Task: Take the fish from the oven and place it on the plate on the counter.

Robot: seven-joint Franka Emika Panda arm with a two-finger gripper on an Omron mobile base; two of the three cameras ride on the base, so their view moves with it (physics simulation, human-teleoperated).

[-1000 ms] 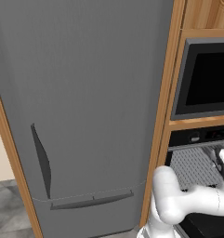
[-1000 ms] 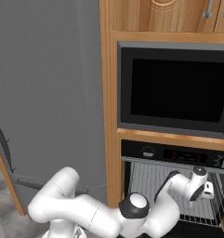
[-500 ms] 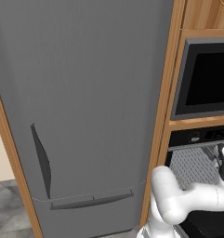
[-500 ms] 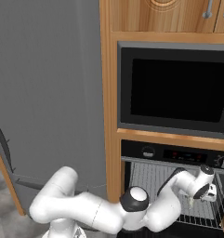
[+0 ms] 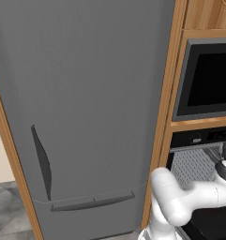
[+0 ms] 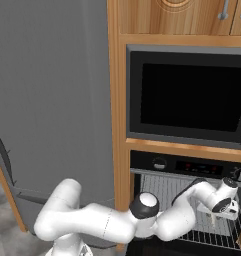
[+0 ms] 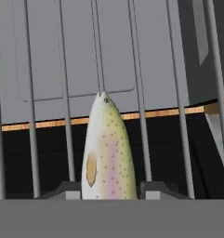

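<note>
Gripper (image 7: 111, 191) inside the oven (image 6: 192, 167), fingers drawn in from wide to flank the fish (image 7: 108, 151) on both sides. Fish lies between them on the wire rack (image 7: 141, 93), head pointing away. Grasp likely forming; lift not begun.

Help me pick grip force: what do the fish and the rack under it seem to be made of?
The fish: soft-looking, smooth speckled skin with a pinkish stripe, slight sheen, probably slippery. The rack: thin grey bars, looks like matte metal wire, rigid.
</note>
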